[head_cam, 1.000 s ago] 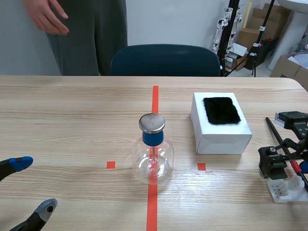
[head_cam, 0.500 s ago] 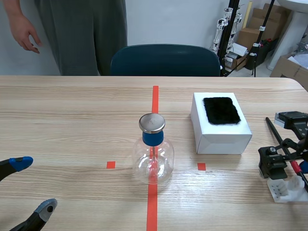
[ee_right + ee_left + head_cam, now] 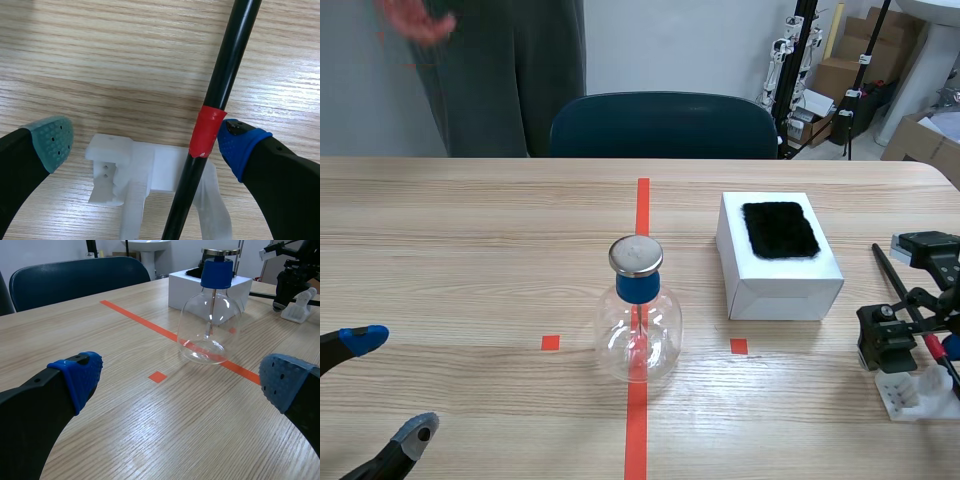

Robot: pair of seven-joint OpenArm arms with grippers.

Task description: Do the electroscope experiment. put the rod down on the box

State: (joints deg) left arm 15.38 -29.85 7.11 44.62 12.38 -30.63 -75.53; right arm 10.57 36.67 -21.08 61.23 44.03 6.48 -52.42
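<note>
The black rod (image 3: 220, 85), with a band of red tape, lies slanted over a white plastic stand (image 3: 150, 175). My right gripper (image 3: 145, 142) is open astride it; the blue pad touches the rod at the tape and the green pad stands well off. The same rod (image 3: 892, 280) shows thin at the table's right side. Left of it sits the white box (image 3: 778, 255) with a black fur pad (image 3: 779, 229) on top. The glass electroscope flask (image 3: 638, 320) stands at the centre. Near the front left corner my left gripper (image 3: 390, 385) hangs open, holding nothing.
A person (image 3: 500, 70) stands behind the table at the far left, beside a dark blue chair (image 3: 665, 125). Bare wood lies between the flask (image 3: 210, 320) and my left gripper (image 3: 180, 382). The stand (image 3: 915, 395) sits by the right edge.
Only the person's hand has moved, dropping and then rising at the far left. Both arms, the rod, the flask and the box are where they were.
</note>
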